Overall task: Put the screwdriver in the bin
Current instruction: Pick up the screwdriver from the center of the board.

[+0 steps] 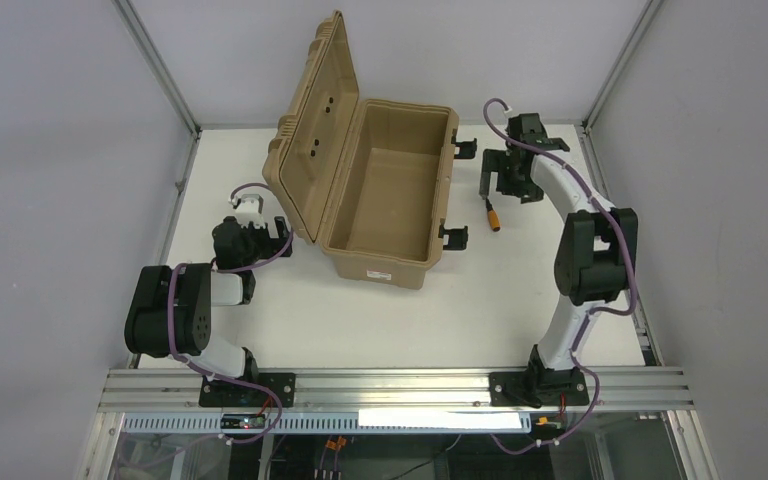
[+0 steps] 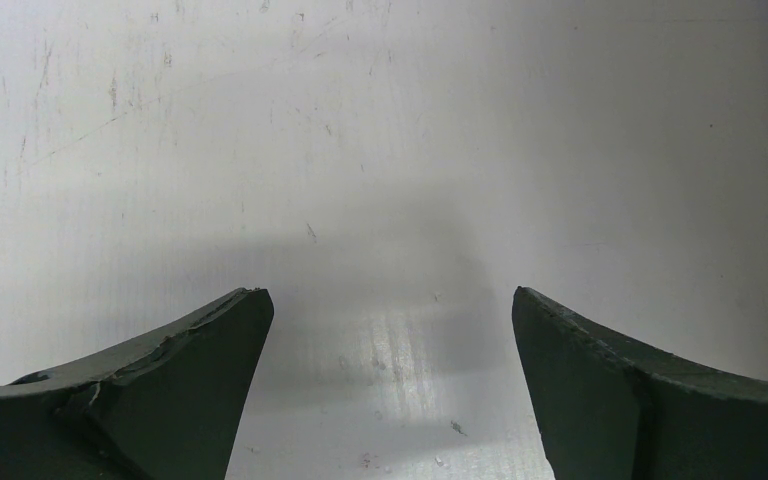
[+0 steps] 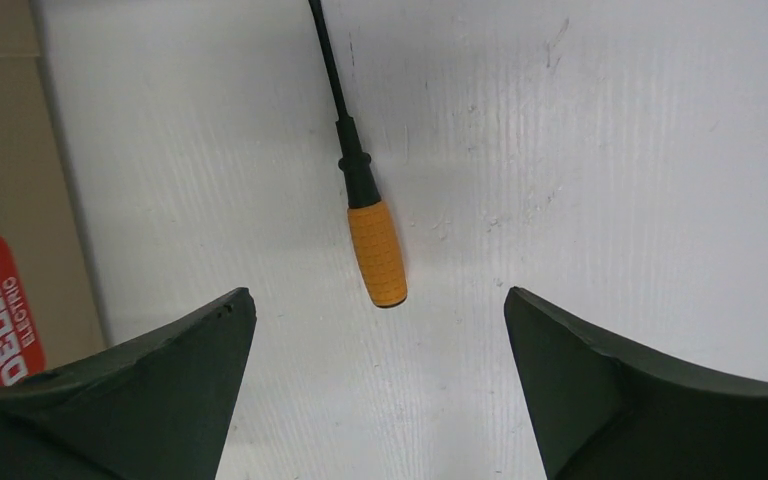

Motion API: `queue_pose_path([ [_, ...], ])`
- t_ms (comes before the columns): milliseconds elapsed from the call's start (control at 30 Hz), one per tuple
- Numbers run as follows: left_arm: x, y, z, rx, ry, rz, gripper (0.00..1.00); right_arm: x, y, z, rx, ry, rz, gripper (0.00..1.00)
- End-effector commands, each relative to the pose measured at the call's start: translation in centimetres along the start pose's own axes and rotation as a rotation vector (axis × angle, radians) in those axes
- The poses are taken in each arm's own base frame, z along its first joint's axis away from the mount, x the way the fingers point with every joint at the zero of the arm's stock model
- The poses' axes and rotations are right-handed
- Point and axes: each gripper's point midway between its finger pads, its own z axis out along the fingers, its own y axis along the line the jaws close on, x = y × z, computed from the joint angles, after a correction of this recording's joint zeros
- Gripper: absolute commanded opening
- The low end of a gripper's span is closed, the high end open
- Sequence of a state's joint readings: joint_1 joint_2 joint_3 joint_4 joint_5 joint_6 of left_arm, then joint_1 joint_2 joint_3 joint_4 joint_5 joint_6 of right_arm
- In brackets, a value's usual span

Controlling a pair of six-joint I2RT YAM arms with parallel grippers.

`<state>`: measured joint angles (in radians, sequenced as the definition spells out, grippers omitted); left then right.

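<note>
On the scuffed white desk the screwdriver, orange handle dimpled, lies just ahead between our splayed right fingers, untouched

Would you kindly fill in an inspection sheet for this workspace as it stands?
Surface: white table, lightly scratched.
Job's things: bin open, lid up, nothing inside; screwdriver lies on the table to its right, outside it.
Clutter: nothing seen.
Grippers: left gripper open over bare table; right gripper open above the screwdriver.
Cables: purple cables, none across the bin.
Surroundings: grey walls, aluminium frame rail at the near edge.
</note>
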<state>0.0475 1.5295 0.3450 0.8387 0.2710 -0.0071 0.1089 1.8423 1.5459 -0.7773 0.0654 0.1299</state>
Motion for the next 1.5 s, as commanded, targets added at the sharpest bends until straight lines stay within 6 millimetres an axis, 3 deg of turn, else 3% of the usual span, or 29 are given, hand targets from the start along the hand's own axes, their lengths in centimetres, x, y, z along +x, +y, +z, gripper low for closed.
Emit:
queue_pose_path([
  [0,-1.9,0.0,0.0,0.013,-0.068,0.024,0.99,-0.5,0.4,2.1,-0.002,-0.026,0.022,0.99],
  [200,-1.9,0.0,0.0,0.013,-0.068,0.024,0.99,2.3,0.0,5.7,0.033,0.054,0.024,0.95],
  [433,-1.9,0.0,0.0,0.013,-0.068,0.024,0.99,4.2,-0.7,7.9,0.08,0.1,0.001,0.84],
  [700,-1.9,0.0,0.0,0.012,-0.069,0.023,0.99,4.1,-0.3,7.9,0.086,0.088,-0.022,0.23],
  [867,-1.9,0.0,0.0,0.012,-0.069,0.024,0.99,2.5,-0.1,5.8,0.074,0.03,-0.024,0.02],
  [1467,-1.9,0.0,0.0,0.012,-0.069,0.025,0.99,-4.2,-1.8,-8.9,0.129,-0.194,-0.042,0.01],
])
